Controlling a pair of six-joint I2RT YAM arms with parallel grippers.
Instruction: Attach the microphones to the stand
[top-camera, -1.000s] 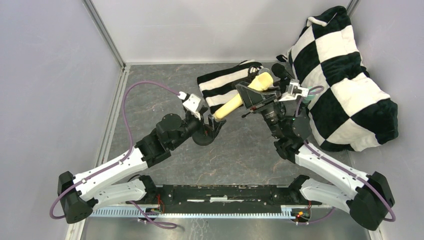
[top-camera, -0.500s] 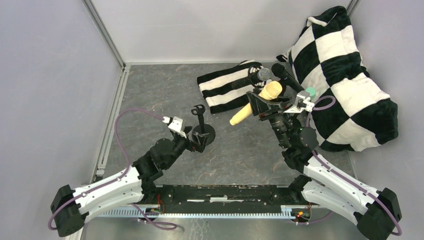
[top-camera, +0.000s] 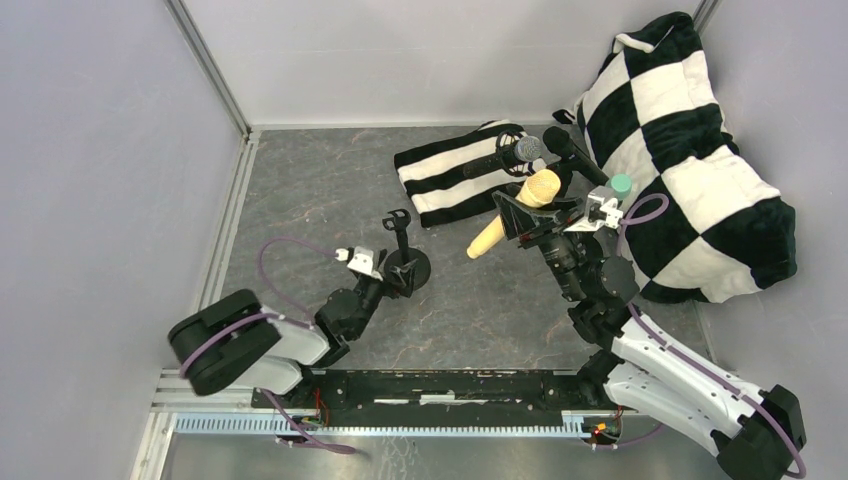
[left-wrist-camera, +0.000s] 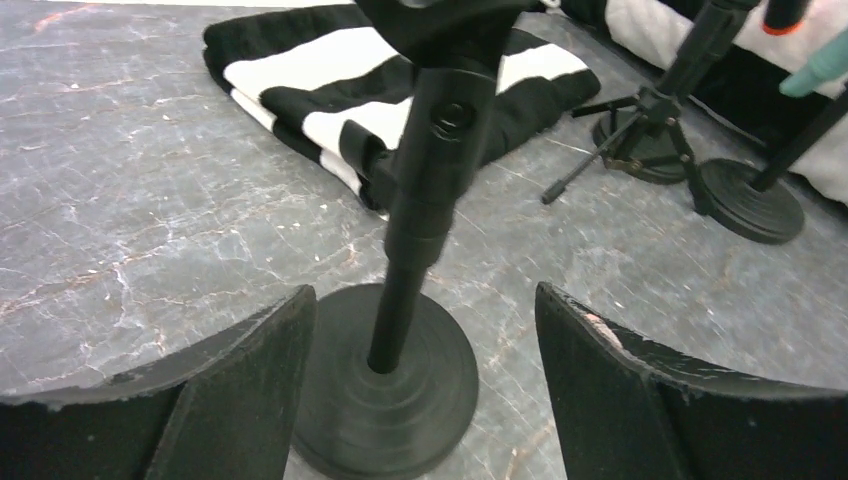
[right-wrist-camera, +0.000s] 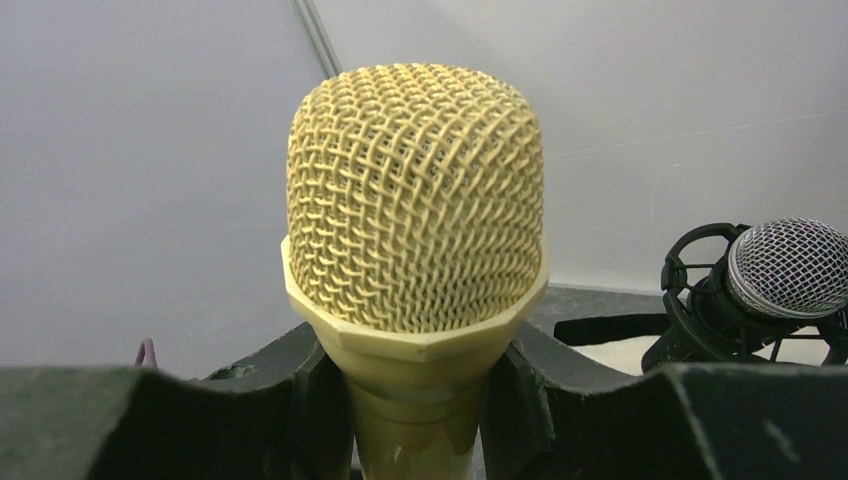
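1. Grey marbled table (top-camera: 330, 180): the cream-yellow mesh-headed microphone (top-camera: 542, 187) hangs over it right of centre, clenched just under its head by the right jaws
2. Black round-based clip stand (top-camera: 402, 255), at the microphone's 8 o'clock, apart: left jaws released, straddling its base; unheld, it could tip when the handle is pressed in
3. Microphone: long axis slanted, head toward 1 o'clock, tail toward 7; the overhanging handle could swivel in the grip

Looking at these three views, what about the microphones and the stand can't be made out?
- Left wrist view: the stand has its clip cut by the top edge.
- Left wrist view: the mint green microphone is cut off by the right edge; only a tip shows.
- Right wrist view: the cream-yellow microphone has its handle hidden between the right pincer fingers and cut by the bottom edge.
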